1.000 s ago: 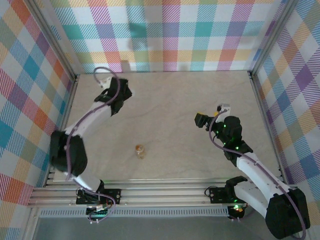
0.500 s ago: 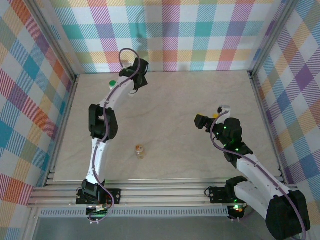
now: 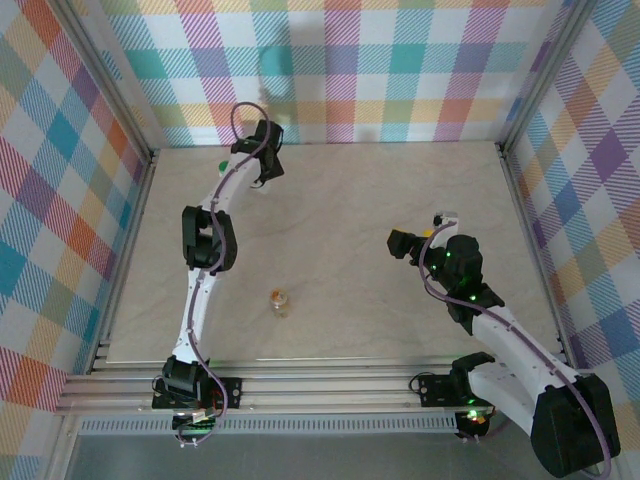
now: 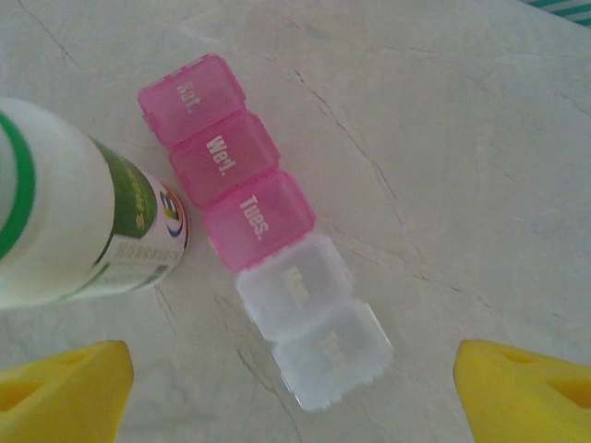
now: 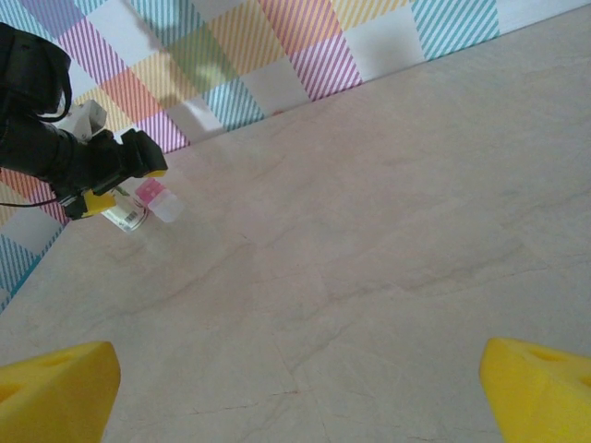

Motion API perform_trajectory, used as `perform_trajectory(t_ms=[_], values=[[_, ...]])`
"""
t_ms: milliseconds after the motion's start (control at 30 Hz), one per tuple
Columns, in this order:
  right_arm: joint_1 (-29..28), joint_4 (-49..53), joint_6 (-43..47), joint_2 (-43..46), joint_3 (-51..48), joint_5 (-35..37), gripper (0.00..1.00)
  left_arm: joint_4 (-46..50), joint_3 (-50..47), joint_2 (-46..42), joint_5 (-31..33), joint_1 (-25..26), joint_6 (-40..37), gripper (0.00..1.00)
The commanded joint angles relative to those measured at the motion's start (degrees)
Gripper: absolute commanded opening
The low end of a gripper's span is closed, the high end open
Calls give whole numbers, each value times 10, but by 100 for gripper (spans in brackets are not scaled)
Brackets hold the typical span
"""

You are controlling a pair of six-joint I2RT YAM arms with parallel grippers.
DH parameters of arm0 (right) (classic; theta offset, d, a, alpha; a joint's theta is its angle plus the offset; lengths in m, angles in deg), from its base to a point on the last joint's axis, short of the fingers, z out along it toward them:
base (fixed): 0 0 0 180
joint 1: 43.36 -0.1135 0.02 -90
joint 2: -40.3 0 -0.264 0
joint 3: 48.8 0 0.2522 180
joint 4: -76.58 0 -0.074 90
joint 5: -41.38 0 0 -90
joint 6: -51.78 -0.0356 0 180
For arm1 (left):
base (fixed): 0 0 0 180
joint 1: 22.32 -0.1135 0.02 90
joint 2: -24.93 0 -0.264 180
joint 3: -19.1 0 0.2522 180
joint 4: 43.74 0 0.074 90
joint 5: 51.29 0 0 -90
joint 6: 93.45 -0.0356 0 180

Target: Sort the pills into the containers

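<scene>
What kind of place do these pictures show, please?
Most likely a robot test cell in a lab: a table walled with checked panels, the left arm and right arm bolted to metal rails at its near edge, and a pill box set out.

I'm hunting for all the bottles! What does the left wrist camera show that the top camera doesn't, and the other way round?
Left wrist camera: the pink and clear pill box with day names on its lids. Top camera: the tiny amber bottle, standing alone. Both: the white bottle with its green cap, and the table.
</scene>
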Motion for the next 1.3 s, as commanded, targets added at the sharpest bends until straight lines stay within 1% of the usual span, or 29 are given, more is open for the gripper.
perform_trajectory(t_ms=[0, 267, 633, 867, 933, 1033, 1267], values=[[-6, -13, -6, -4, 10, -9, 99, -28, 13, 12, -2, 2, -20, 91], [-7, -17, -5, -15, 12, -12, 99, -42, 18, 40, 32, 2, 34, 90], [-10, -18, -11, -26, 15, -23, 99, -74, 18, 71, -2, -8, 27, 82], [-11, -17, -12, -28, 14, -22, 99, -80, 18, 82, -18, -13, 29, 68], [-12, -17, -12, -29, 15, -22, 99, -78, 17, 81, -19, -13, 29, 67], [-12, -18, -14, -32, 15, -21, 99, -77, 15, 81, -18, -13, 29, 62], [-12, -15, -15, -31, 16, -18, 99, -68, 13, 80, -44, -13, 26, 47]])
